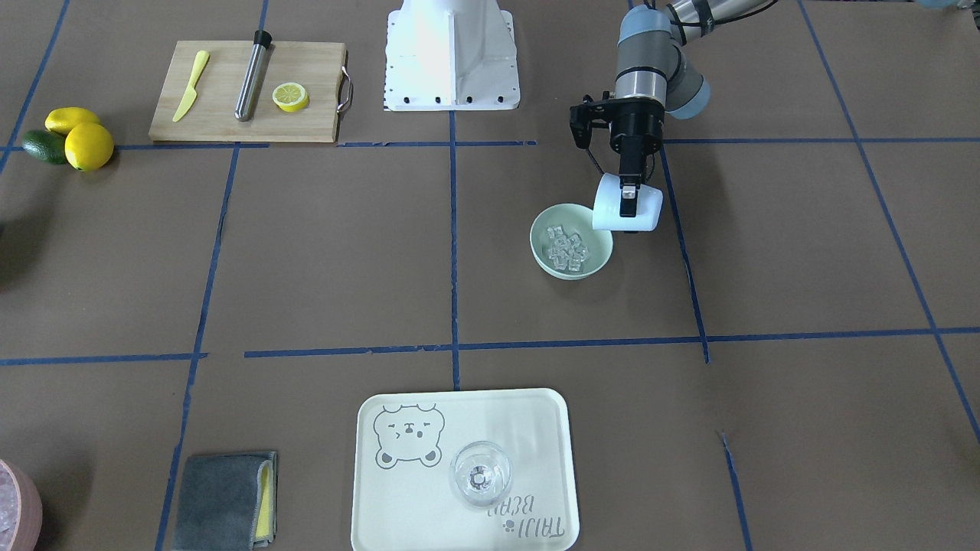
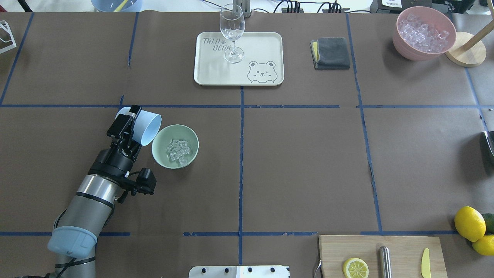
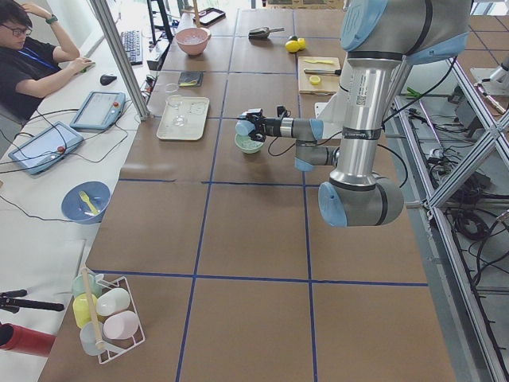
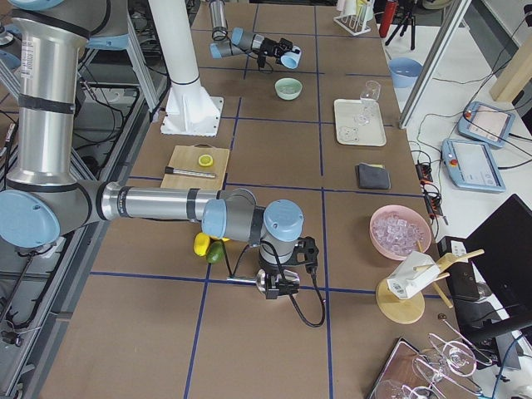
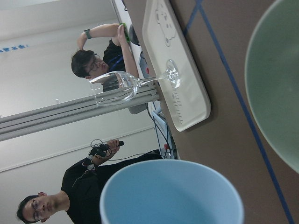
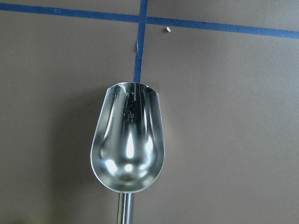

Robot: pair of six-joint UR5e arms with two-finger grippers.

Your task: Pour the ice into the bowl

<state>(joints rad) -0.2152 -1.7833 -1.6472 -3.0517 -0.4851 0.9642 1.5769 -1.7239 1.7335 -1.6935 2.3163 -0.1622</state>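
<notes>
The pale mint-green bowl (image 1: 536,237) (image 2: 156,148) stands on the brown table with the ice (image 1: 566,249) (image 2: 178,150), several clear cubes, lying inside it. My left gripper (image 1: 628,200) (image 2: 133,119) is shut on a light blue cup (image 1: 647,210) (image 2: 148,127). The cup is tipped onto its side, its mouth over the bowl's rim. In the left wrist view the cup (image 5: 173,196) looks empty, with the bowl (image 5: 280,93) at the right. My right gripper (image 4: 278,283) hangs low over the table far from the bowl; it is empty, but I cannot tell whether it is open or closed.
A metal scoop (image 6: 128,149) lies under the right wrist camera. A tray (image 2: 204,73) carries a wine glass (image 2: 231,34). A grey cloth (image 2: 332,52), a pink container (image 2: 424,33), a cutting board (image 2: 401,245) and lemons (image 2: 469,223) sit around the table. People stand beyond the table's far side.
</notes>
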